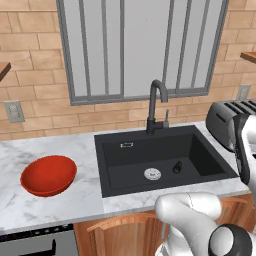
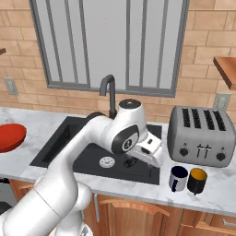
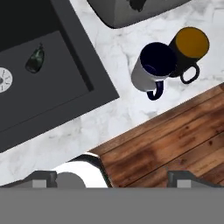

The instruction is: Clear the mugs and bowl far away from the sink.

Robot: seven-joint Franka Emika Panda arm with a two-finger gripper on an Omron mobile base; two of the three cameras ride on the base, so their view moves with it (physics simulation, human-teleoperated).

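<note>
Two mugs stand side by side, touching, on the marble counter just right of the sink (image 2: 69, 152) and in front of the toaster. One is the white-grey mug (image 2: 178, 178) (image 3: 151, 70) with a dark blue inside. The other is the black mug (image 2: 197, 180) (image 3: 190, 46) with an orange inside. My gripper (image 2: 153, 156) (image 3: 113, 178) hangs open above the counter's front edge, left of the mugs, with nothing between its fingers. The red bowl (image 1: 48, 175) (image 2: 9, 137) rests on the counter left of the sink (image 1: 160, 157).
A silver toaster (image 2: 203, 136) (image 1: 222, 120) stands behind the mugs. The black gooseneck faucet (image 1: 156, 105) rises behind the basin. A small dark object (image 1: 177, 167) (image 3: 35, 59) lies near the drain (image 1: 152, 174). Wooden cabinet fronts (image 3: 175, 140) run under the counter.
</note>
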